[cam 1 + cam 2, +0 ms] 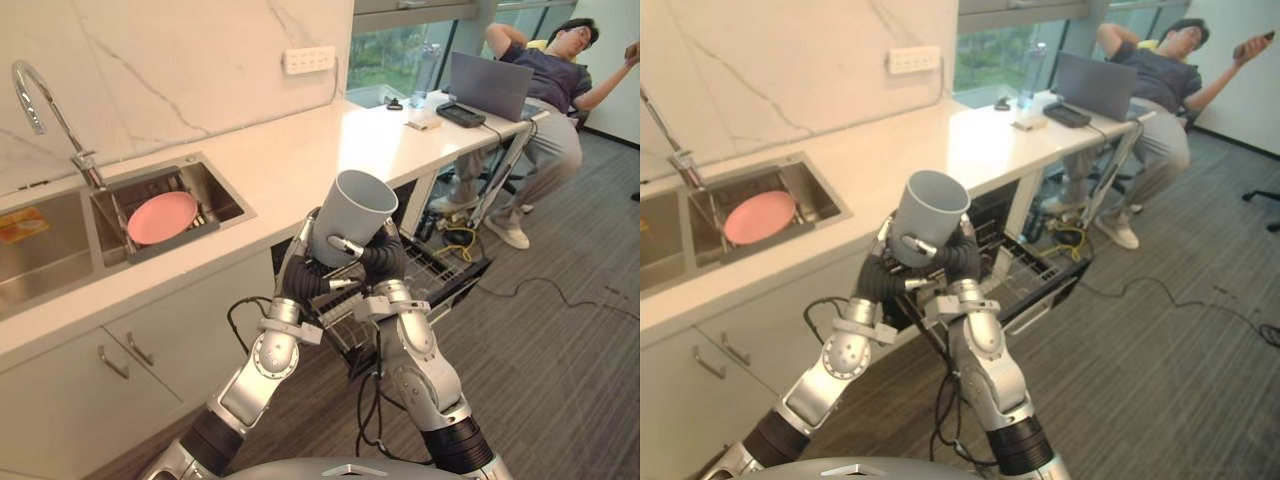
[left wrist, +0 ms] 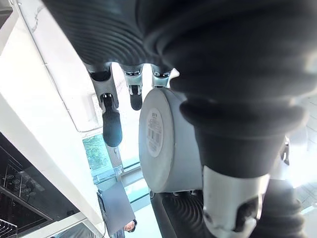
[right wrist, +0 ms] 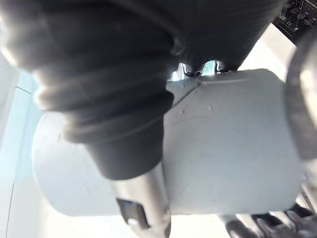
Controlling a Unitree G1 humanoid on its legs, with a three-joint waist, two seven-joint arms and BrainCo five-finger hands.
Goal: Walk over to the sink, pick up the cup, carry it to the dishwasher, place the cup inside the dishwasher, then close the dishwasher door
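Grey cup (image 1: 352,215) clamped mouth-up between my left hand (image 1: 300,278) and right hand (image 1: 388,262), both curled round its base. I judge the double grip steadies it by the open dishwasher (image 1: 445,268) for lowering.

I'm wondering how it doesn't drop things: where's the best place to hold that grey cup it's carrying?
Round its plain side wall, low down, coming in from the sides. The cup shows no handle and its mouth is open, so the left robot hand and right robot hand clasp it from opposite sides.
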